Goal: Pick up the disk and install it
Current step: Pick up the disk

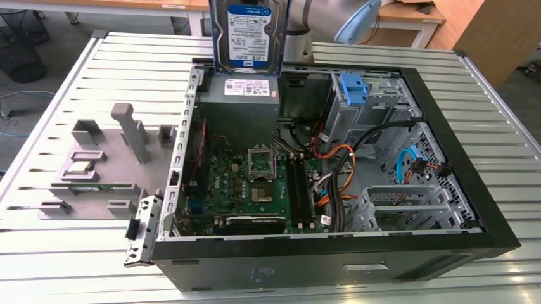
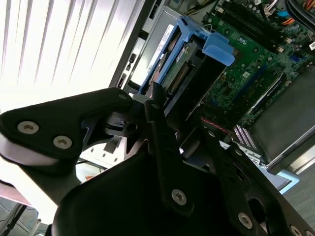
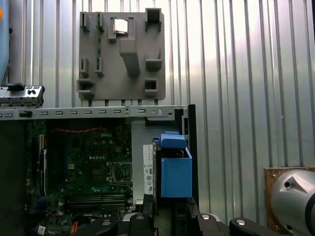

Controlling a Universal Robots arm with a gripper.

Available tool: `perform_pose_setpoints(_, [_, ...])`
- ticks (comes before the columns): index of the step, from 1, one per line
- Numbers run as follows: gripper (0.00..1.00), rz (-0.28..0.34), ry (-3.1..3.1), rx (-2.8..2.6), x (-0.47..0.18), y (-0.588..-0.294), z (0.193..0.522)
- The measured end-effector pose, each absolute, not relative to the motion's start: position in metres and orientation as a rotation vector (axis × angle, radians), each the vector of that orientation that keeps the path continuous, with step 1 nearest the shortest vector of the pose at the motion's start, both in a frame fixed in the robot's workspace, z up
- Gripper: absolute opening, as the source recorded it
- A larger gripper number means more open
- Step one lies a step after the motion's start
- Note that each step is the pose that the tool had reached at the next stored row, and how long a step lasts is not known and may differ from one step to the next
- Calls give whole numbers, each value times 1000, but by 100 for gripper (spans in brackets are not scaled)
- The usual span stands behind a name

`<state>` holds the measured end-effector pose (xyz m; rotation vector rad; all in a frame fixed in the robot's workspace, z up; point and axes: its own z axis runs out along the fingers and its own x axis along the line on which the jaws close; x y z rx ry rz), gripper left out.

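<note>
Your gripper [image 2: 173,110] is clamped on the disk [image 1: 248,37], a rectangular silver-grey hard drive with a white-and-blue label in a blue plastic bracket. It hangs upright, clear of the open black computer case [image 1: 338,253] and above the case's end where the grey metal power supply box [image 1: 239,104] sits. In both wrist views you see the green motherboard [image 3: 88,167] in the case beyond the drive. A grey moulded parts tray [image 1: 101,164] lies on the ribbed metal table [image 1: 68,253] beside the case, on the exterior view's left.
</note>
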<state>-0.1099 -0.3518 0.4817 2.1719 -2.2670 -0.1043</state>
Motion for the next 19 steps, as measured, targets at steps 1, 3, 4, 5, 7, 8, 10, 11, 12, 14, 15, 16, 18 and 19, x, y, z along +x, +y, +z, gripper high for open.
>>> perform_pose_setpoints(1, [35,-104,-2267,2172,-109,-352,482])
perform_pose_setpoints(3, [35,-104,-2267,2172,-106,-352,482])
perform_pose_setpoints(4, [35,-104,-2267,2172,-105,-352,482])
perform_pose_setpoints(5, [35,-104,-2267,2172,-104,-352,482])
perform_pose_setpoints(7, [35,-104,-2267,2172,-102,-352,482])
perform_pose_setpoints(8, [35,-104,-2267,2172,-101,-352,482])
perform_pose_setpoints(10, [35,-104,-2267,2172,-98,-352,482])
perform_pose_setpoints(11, [35,-104,-2267,2172,-97,-352,482])
perform_pose_setpoints(12, [35,-104,-2267,2172,-96,-352,482])
perform_pose_setpoints(14, [35,-104,-2267,2172,-94,-352,482])
perform_pose_setpoints(15, [35,-104,-2267,2172,-93,-352,482])
perform_pose_setpoints(16, [35,-104,-2267,2172,-92,-352,482])
perform_pose_setpoints(18, [35,-104,-2267,2172,-90,-352,482])
perform_pose_setpoints(19, [35,-104,-2267,2172,-89,-352,482])
